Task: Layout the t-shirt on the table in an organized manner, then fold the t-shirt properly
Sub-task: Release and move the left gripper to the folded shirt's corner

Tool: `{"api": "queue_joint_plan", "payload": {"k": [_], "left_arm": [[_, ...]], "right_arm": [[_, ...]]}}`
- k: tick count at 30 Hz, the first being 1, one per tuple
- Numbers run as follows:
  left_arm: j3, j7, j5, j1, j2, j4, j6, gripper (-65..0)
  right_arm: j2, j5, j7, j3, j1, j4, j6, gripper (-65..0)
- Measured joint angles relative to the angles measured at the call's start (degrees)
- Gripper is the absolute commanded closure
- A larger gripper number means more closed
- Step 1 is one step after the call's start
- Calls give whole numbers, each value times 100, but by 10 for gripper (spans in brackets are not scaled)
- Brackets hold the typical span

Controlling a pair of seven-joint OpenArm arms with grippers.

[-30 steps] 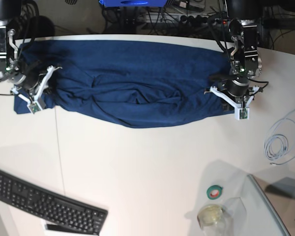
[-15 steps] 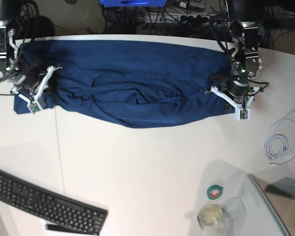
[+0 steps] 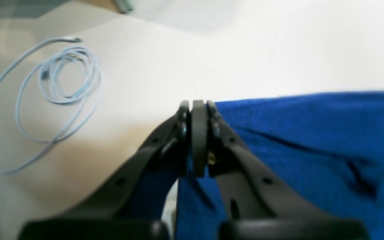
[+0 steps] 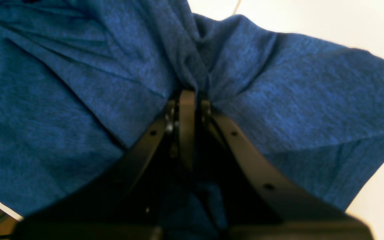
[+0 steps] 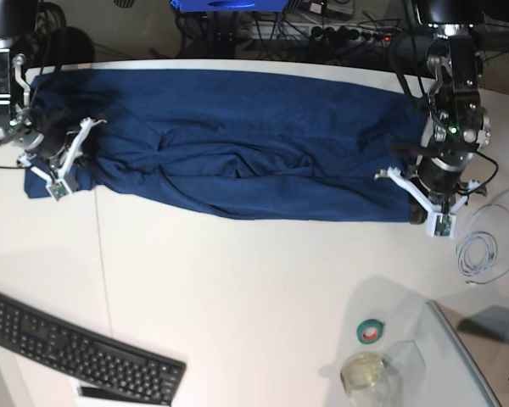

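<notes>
The dark navy t-shirt (image 5: 237, 144) lies stretched sideways across the far half of the white table (image 5: 254, 280), creased in the middle. In the base view my left gripper (image 5: 422, 210) is at the shirt's right end. In the left wrist view it (image 3: 198, 133) is shut on the shirt's edge (image 3: 312, 140). My right gripper (image 5: 66, 165) is at the shirt's left end. In the right wrist view it (image 4: 188, 100) is shut on a bunched fold of the shirt (image 4: 78, 100).
A coiled pale cable (image 5: 483, 246) lies just right of the left gripper and also shows in the left wrist view (image 3: 55, 83). A black keyboard (image 5: 85, 356) lies at front left. A green tape roll (image 5: 371, 331), a glass cup (image 5: 365, 373) and a clear tray (image 5: 471, 356) are at front right.
My left gripper has moved right and toward the front, pulling the shirt's right end with it and stretching the cloth wider. My right gripper has shifted slightly left.
</notes>
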Motion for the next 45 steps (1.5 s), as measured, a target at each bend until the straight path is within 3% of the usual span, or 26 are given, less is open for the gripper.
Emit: {"api": "queue_joint_plan", "payload": {"k": [1,4,12,15,18,30,33,37,45], "left_arm": [[0,4,22,63,-2,55,-184,0],[4,-48,0,278,-7,184,-267,0],[-37,-20,-17,778,-308,621,-299,0],[-26,-81,-66,855,-289,828,-774,0],[-223,-76,-61,1001,-219,817,-994,0],[-479,-46,-37,1285,-223,479,-1106,0],[-664,-70,-46,1351,-177,496,-1917,0],[-918,-68,4,1445,-136,535,-2577,0],[-868,-61,-7,1805,-240,531,-2662,0]], "right_arm": [[-2,2,-4,0,13,0,0,-8],[0,0,-4,2,31,0,-2,-9],[-4,11,13,225,48,-63,-2,-9],[-31,15,28,223,79,-203,-2,-9],[-15,22,55,227,79,-232,-2,-9],[-17,24,68,227,79,-234,-2,-9],[-17,26,94,227,81,-286,-2,-9],[-2,105,164,238,199,-505,-2,-9],[-4,131,195,238,273,-599,-2,-9]]}}
